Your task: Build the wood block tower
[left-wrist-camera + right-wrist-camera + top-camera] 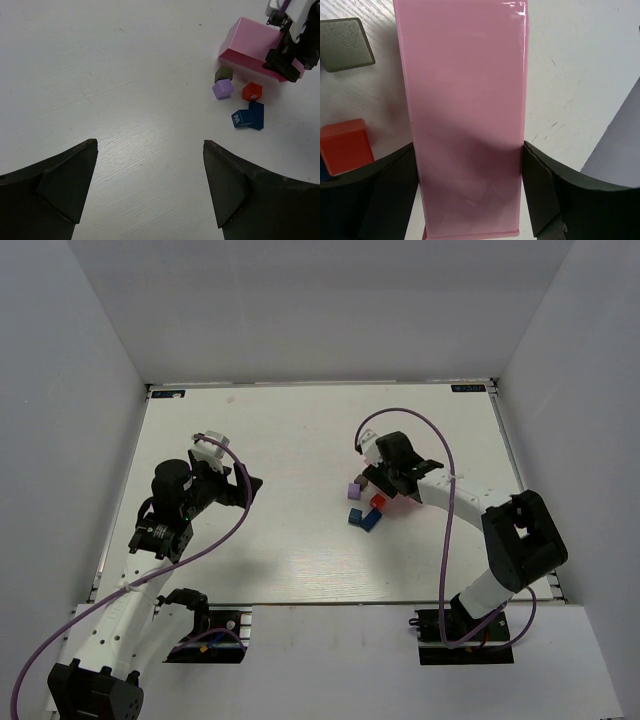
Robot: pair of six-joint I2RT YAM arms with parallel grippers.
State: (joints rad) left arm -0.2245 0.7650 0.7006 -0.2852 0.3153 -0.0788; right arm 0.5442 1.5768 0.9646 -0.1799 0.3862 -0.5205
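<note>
blocks (223, 89) loose; tray (465, 90) lengthwise in right gripper (469, 152)

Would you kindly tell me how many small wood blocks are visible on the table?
5, all loose beside the pink rectangular tray: a dark brown cube, a purple cube, a red cube, and a blue cube against a blue brick. More may be hidden behind the tray.

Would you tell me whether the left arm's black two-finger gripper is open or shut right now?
Open: the left gripper has its fingers spread wide apart, with only bare white table between them.
</note>
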